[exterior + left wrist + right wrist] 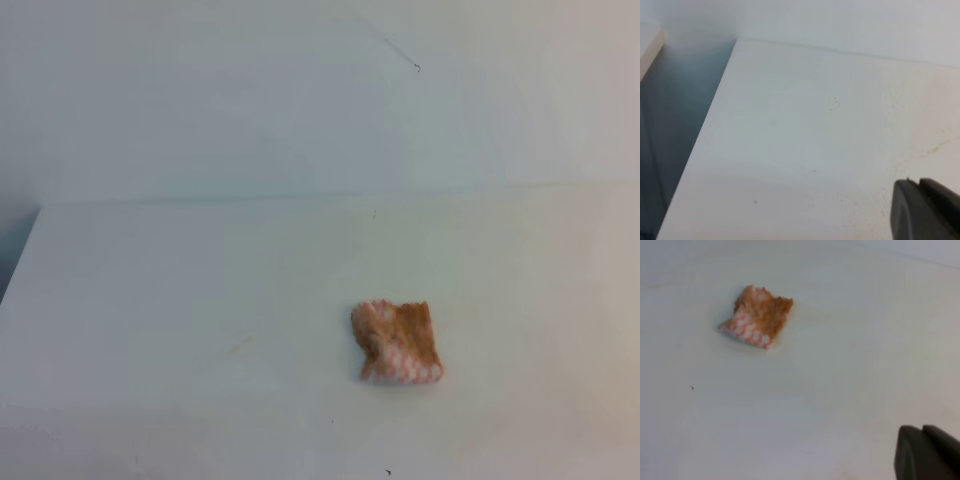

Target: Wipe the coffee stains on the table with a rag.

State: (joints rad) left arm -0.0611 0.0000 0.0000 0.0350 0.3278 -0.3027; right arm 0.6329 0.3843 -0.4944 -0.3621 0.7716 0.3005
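The rag (398, 343) lies crumpled on the white table (180, 290), right of the middle and near the front. It is pink-and-white checked, and its top is stained orange-brown. It also shows in the right wrist view (758, 316), far from my right gripper (926, 452), of which only a dark tip shows at the lower right corner. My left gripper (924, 210) shows the same way, over bare table. No amber blotch of coffee is in view. Only faint yellowish streaks (934, 148) mark the tabletop. Neither gripper shows in the exterior high view.
A pale wall (300, 100) rises behind the table's back edge. The table's left edge (705, 135) drops to a dark gap. A few tiny dark specks (388, 471) dot the surface.
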